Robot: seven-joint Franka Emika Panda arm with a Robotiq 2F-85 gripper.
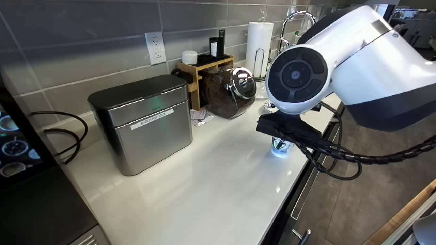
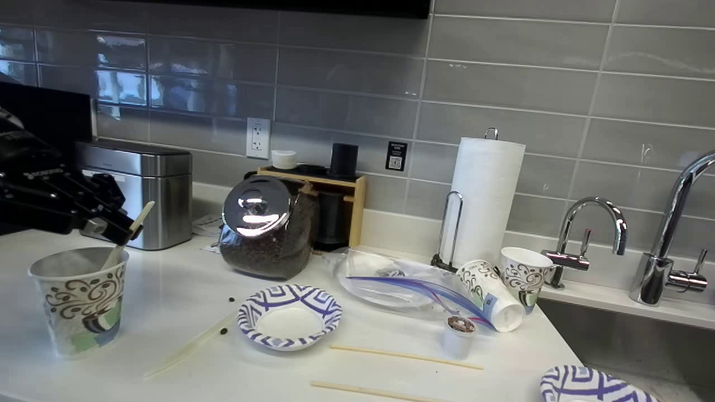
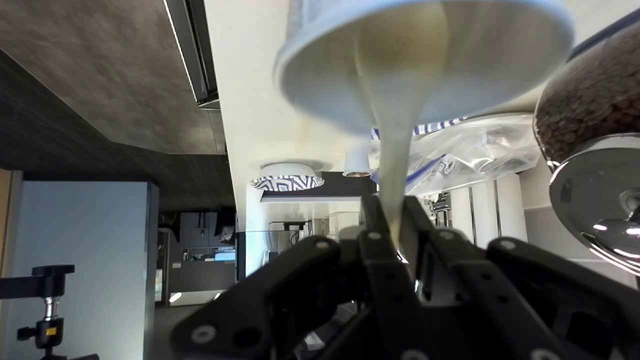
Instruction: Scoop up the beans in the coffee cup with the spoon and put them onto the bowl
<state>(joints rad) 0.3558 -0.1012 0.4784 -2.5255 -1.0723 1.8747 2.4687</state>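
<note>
Grey tiles [image 2: 503,89] behind, and the spoon [image 2: 115,255] is down in the coffee cup [image 2: 84,312]!

Glossy white surface [image 2: 156,296], and all eyes on eight o'clock in an exterior view: there stands the cup, upright, the spoon's head inside, its handle leaning out toward one o'clock. The hand [image 3: 394,210] is clamped on that handle, high up, the tip poking out above. Any beans down there? Can't tell; it's a blur in the wrist view.

Scooping time, by my reading, with delivery to come! Likely target: the bowl [image 2: 289,324], three o'clock from the cup, no beans showing in it. A second patterned bowl [image 2: 586,382] is cut off at four o'clock.

Now, the handling! That cup looks like thin paper, so light that a shove from the spoon could tip it, and a pinched wall would probably dent. The spoon looks like smooth, slim plastic, liable to twist once loaded; a flat hold lower on the handle should steady it. Beans roll easily, so lift level. Two dark bits [image 2: 224,331], bean-like, lie around nine o'clock of the bowl, just beside it!
</note>
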